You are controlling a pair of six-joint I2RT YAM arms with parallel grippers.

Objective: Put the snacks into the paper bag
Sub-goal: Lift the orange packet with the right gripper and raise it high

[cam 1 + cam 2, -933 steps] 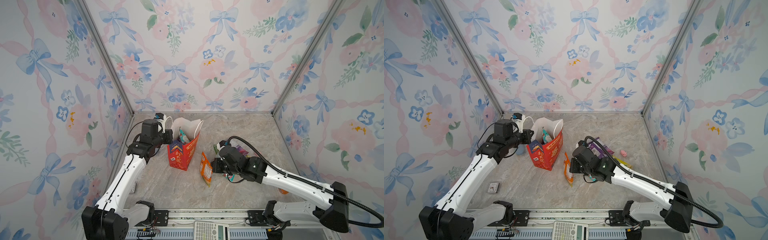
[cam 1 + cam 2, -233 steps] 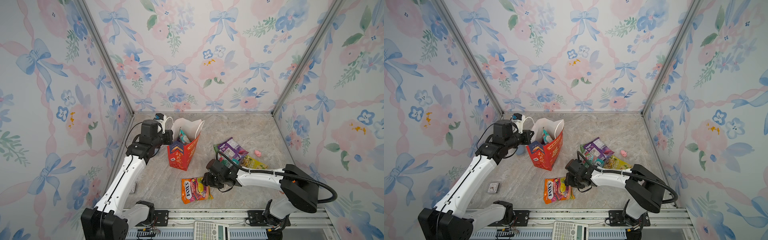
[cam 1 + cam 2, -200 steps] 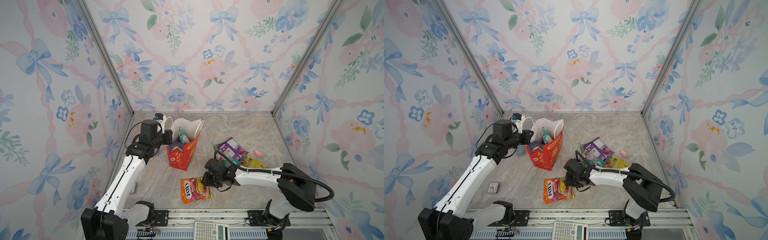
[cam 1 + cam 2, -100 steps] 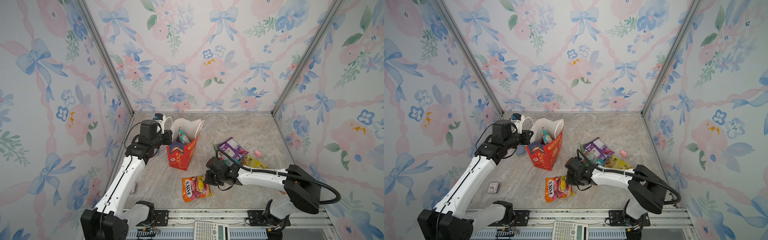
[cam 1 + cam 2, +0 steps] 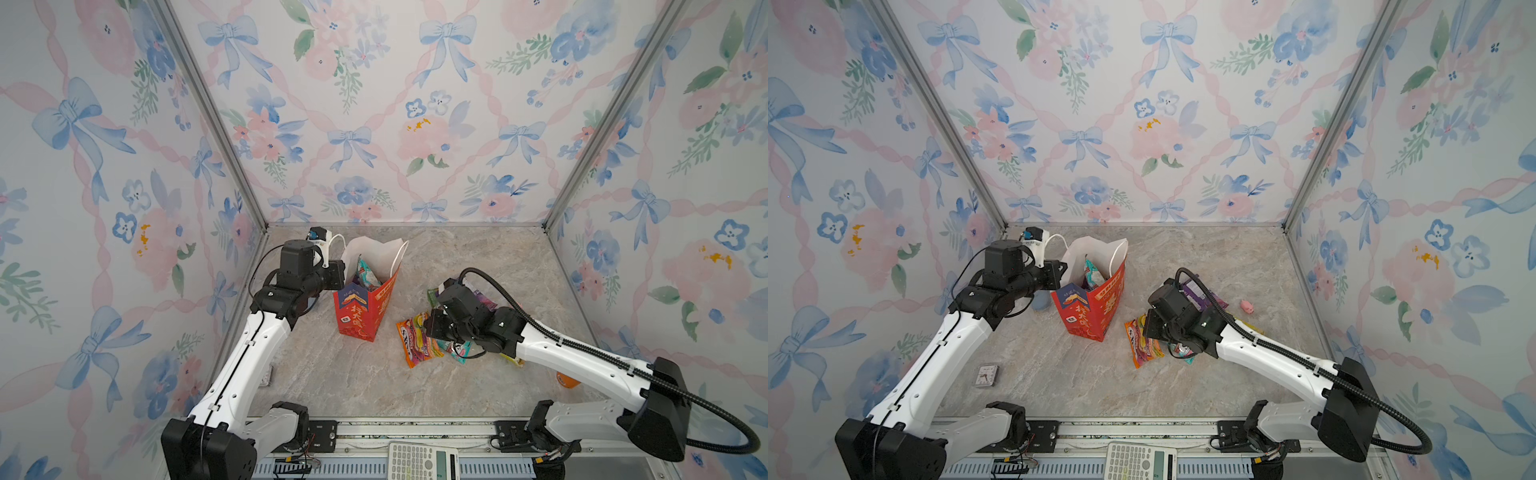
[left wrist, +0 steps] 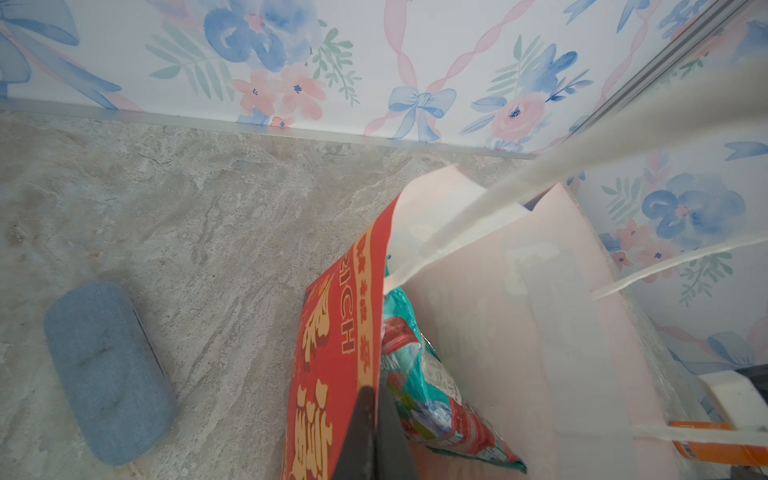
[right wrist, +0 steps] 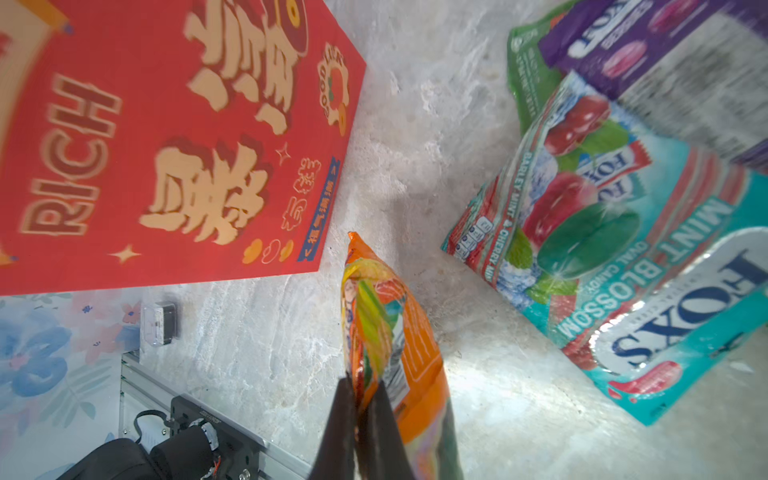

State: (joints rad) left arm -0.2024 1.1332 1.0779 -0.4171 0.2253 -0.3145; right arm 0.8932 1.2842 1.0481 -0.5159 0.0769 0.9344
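Right claw (image 7: 360, 388) grips the glossy orange plastic snack packet (image 7: 411, 345) by its edge, beside the red paper gift bag (image 7: 166, 145); likely light, floppy, slippery. Left claw (image 6: 372, 395) pinches the bag's rim.

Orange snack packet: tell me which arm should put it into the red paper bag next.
Right. The right gripper is shut on the orange packet at its edge, close beside the paper bag. The left gripper is shut on the bag's wall, steadying the open top, so it is occupied.

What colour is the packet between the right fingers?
Orange packet, yellow and green print; best in right wrist view.
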